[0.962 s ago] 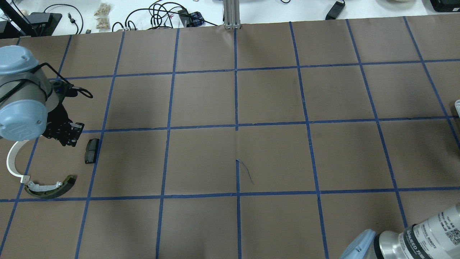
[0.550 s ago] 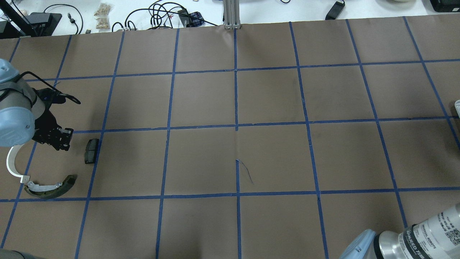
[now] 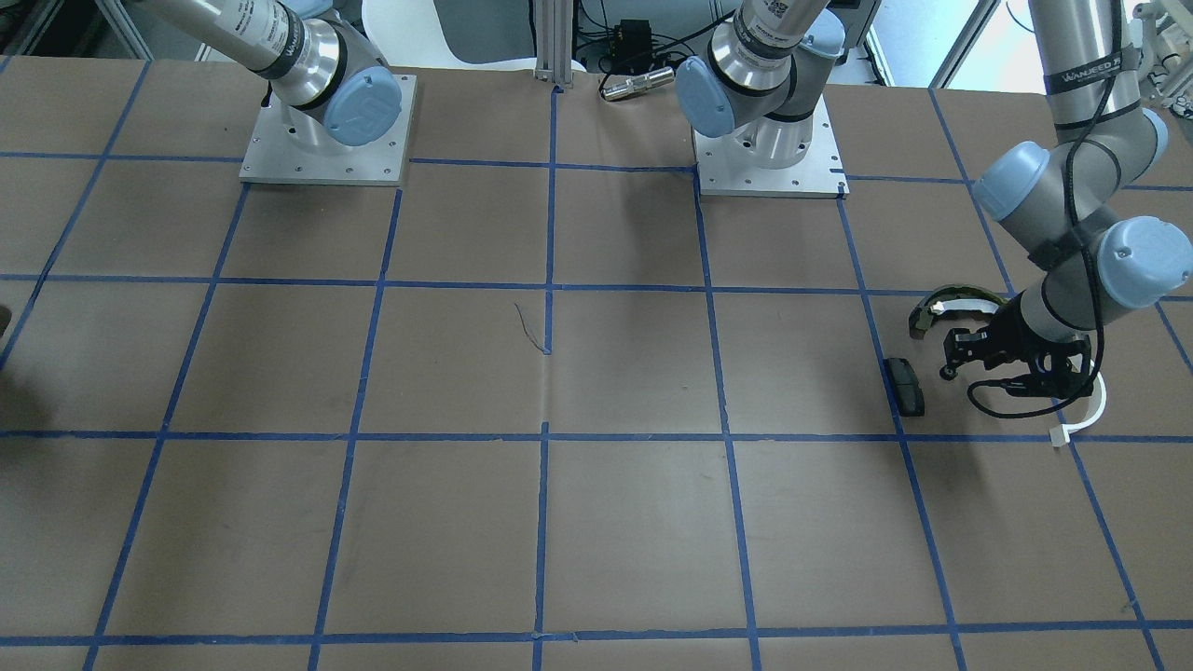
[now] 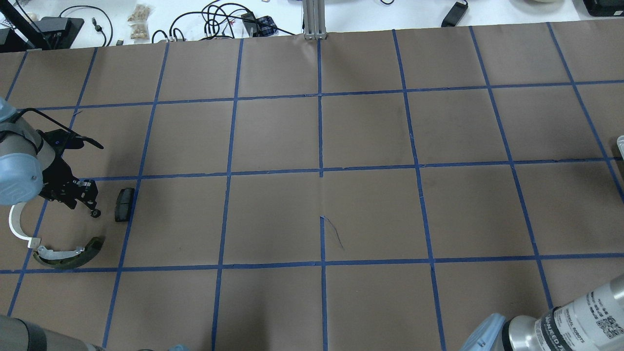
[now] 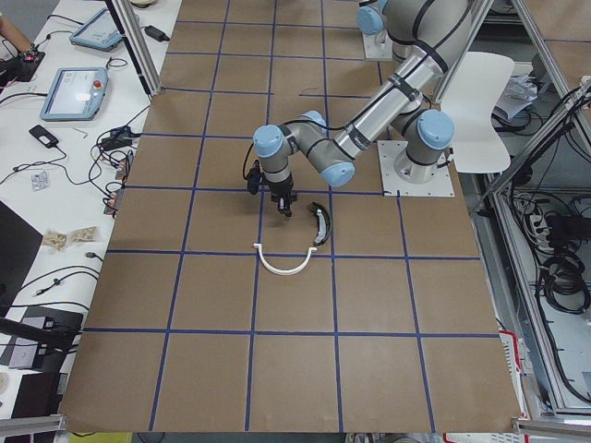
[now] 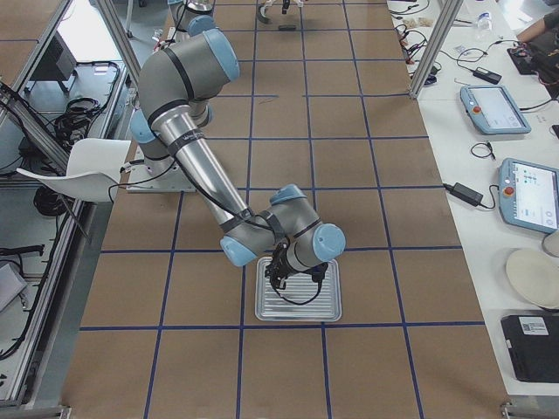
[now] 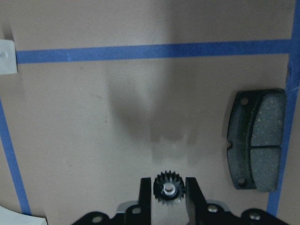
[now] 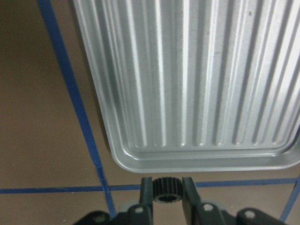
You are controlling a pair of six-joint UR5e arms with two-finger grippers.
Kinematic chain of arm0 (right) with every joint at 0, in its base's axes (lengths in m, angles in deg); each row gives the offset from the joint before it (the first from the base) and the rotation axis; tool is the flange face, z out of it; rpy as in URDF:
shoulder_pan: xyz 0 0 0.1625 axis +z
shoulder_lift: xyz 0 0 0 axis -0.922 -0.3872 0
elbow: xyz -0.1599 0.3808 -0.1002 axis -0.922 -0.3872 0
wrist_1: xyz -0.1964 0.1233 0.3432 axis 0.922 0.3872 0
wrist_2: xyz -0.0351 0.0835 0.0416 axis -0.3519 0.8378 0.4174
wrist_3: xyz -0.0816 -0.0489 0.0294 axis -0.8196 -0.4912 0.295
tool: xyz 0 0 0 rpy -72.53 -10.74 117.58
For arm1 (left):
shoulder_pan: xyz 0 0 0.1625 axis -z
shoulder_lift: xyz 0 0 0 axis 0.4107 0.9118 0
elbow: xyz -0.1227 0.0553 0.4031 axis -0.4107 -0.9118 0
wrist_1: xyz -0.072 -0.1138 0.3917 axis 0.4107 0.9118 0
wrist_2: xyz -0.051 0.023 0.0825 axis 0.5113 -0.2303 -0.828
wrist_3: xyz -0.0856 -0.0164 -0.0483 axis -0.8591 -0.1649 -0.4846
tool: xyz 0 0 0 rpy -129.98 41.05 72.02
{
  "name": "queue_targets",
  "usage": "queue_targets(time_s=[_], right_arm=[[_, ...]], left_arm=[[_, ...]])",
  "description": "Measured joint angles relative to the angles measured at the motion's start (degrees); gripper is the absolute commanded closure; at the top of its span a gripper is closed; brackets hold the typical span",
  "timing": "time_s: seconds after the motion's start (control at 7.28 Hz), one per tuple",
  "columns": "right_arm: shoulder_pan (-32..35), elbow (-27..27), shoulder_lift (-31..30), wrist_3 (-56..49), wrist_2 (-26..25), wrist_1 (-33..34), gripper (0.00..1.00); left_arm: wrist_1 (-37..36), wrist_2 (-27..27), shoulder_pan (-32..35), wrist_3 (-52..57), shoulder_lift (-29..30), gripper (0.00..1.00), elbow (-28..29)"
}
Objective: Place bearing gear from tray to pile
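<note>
My left gripper [image 7: 167, 197] is letting go of the bearing gear [image 7: 167, 189], a small black toothed wheel with a silver centre, lying on the paper. The pile lies around it: the black rectangular pad [image 7: 257, 139] to one side, the white curved arc [image 4: 16, 225] and the olive-and-white brake shoe [image 4: 68, 253]. From overhead, the left gripper [image 4: 90, 204] is just left of the pad [image 4: 124, 204]. My right gripper [image 8: 165, 199] is shut on a second black gear [image 8: 165, 189] at the edge of the ribbed metal tray [image 8: 187, 84].
The table is brown paper with a blue tape grid. The tray [image 6: 297, 301] sits at the robot's right end, the pile at the left end. Cables and small items lie beyond the far edge [image 4: 219, 19]. The two arm bases [image 3: 322, 140] stand at the robot's side.
My left arm has drawn back toward the overhead view's left edge and the gripper has come down among the pile parts. The gear now shows at its fingertips.
</note>
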Motion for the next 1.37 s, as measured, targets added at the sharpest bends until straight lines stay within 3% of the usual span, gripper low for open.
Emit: queue_targets(time_s=[0.41,0.82,1.1,1.37], right_arm=[[12.2,1.2,-5.2,8.3,7.9,-4.3,1.00],[25.6,5.2,-8.6,24.8,16.8,-5.4,1.00],[34.7,9.0,-9.9,37.5,22.8,-3.6,1.00],[45.5,11.1,-10.2,52.6,27.3,1.9,1.00]], left_arm=[[7.8,1.1,4.4,-4.7,-4.7,0.00,2.9],[29.4,4.0,19.6,-25.6,-10.3,0.00,18.3],[34.6,6.8,29.5,-35.8,-12.0,0.00,26.2],[35.7,9.0,33.9,-37.9,-12.9,0.00,29.0]])
